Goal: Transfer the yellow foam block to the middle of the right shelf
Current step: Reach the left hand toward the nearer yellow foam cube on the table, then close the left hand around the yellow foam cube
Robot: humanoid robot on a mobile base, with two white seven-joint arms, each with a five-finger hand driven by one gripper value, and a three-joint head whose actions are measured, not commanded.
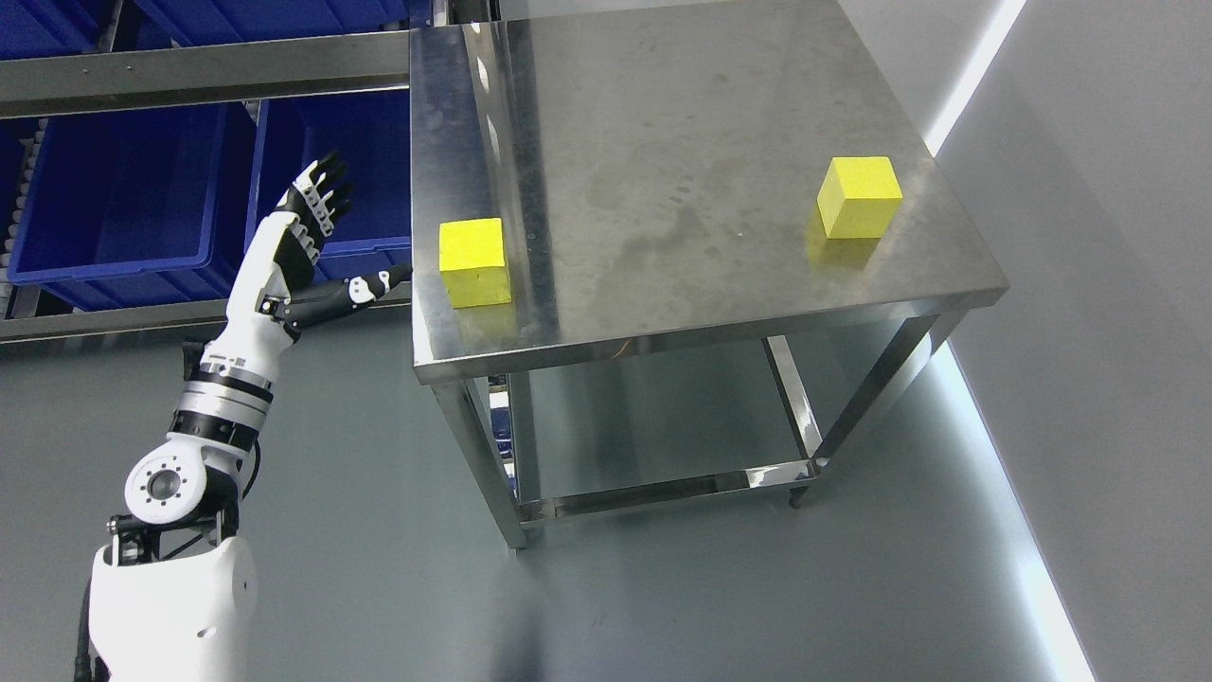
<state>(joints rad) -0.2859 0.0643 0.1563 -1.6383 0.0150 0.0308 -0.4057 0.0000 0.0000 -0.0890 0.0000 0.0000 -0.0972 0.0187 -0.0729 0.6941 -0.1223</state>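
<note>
Two yellow foam cubes sit on the stainless steel table top (663,142): near-left yellow foam cube (474,262) is close to the table's left front edge, upright, resting flat; far-right yellow foam cube (859,196) is near the right edge, well apart from the first. Neither is held. Left hand (303,242) on the white-and-black left arm (222,379) comes in from the lower left and hovers off the table's left side, fingers (322,194) spread and extended upward, thumb pointing toward the table edge, grasping nothing. Thumb tip is just beside the table's left edge, near the near-left cube but not touching it. Behind the hand, blue plastic bins (123,208) sit in a metal rack (189,71) at upper left. Table has a lower steel shelf frame (663,488) visible beneath the top. Grey floor (663,587) all around; a white wall (1089,284) runs along the right side with a bright light strip at its base. Right arm does not show.
</note>
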